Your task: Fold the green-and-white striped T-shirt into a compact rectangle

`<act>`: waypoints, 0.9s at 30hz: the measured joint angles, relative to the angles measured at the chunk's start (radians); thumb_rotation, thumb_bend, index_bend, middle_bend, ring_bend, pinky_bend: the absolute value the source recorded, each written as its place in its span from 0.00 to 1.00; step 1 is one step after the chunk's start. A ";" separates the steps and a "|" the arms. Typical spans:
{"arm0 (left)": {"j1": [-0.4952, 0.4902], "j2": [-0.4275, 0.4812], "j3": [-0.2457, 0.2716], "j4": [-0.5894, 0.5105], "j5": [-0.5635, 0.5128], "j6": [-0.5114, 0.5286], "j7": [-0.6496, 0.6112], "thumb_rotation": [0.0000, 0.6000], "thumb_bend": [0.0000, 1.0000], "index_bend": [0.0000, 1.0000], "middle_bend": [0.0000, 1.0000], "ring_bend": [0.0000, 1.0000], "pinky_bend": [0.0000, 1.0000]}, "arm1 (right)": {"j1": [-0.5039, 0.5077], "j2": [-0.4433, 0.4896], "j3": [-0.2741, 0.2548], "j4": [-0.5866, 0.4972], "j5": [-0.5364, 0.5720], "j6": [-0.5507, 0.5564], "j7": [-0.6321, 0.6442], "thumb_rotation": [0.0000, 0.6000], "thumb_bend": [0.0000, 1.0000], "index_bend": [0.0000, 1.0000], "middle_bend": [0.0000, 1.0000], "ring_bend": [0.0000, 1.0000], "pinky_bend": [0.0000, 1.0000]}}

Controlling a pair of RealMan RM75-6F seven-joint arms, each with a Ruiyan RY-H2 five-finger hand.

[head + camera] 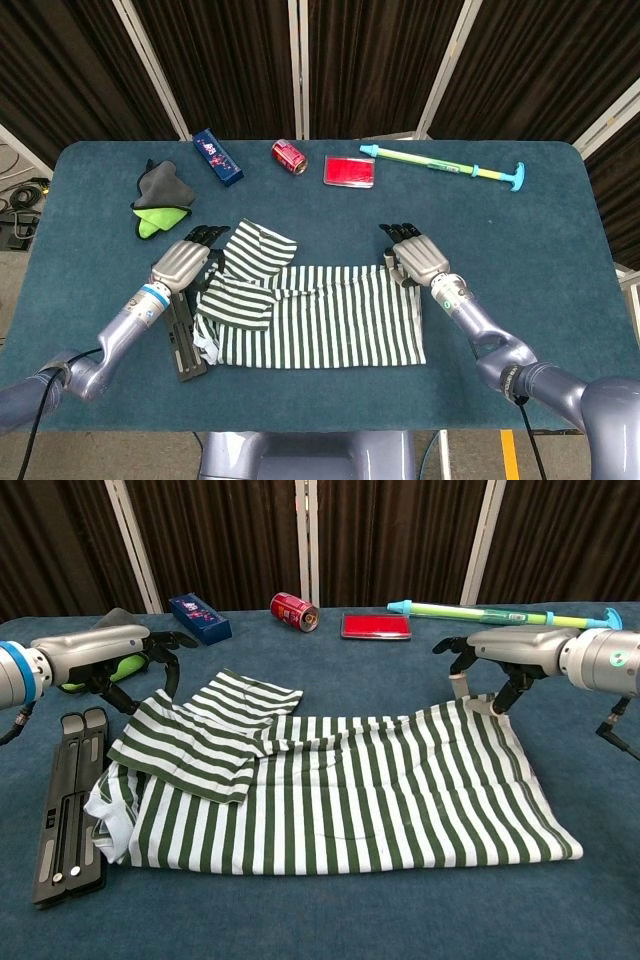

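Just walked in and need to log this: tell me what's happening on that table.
A two-armed robot is folding a striped T-shirt on the blue table. The left hand holds the shirt's left edge and the right hand its far right corner, both lifted slightly. The shirt lies partly folded, one sleeve sticking out; it is not yet a compact rectangle.

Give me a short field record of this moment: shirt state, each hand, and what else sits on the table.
shirt: green-and-white striped T-shirt lies partly folded, one sleeve flap doubled over its left side
left hand: left hand grips the shirt's left edge
right hand: right hand pinches the shirt's far right corner
beside shirt: black folding stand, partly under the cloth
far edge: blue box, red can, red case, toy syringe, green-grey cloth
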 measured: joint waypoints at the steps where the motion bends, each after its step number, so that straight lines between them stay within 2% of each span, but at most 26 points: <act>1: -0.001 -0.003 0.000 0.003 -0.001 -0.002 -0.002 1.00 0.57 0.68 0.00 0.00 0.00 | 0.000 -0.002 -0.001 0.005 0.001 -0.002 0.002 1.00 0.48 0.74 0.02 0.00 0.00; 27: -0.029 -0.059 0.001 0.084 -0.020 -0.038 -0.021 1.00 0.57 0.68 0.00 0.00 0.00 | 0.019 -0.065 -0.022 0.134 0.003 -0.032 0.047 1.00 0.48 0.73 0.02 0.00 0.00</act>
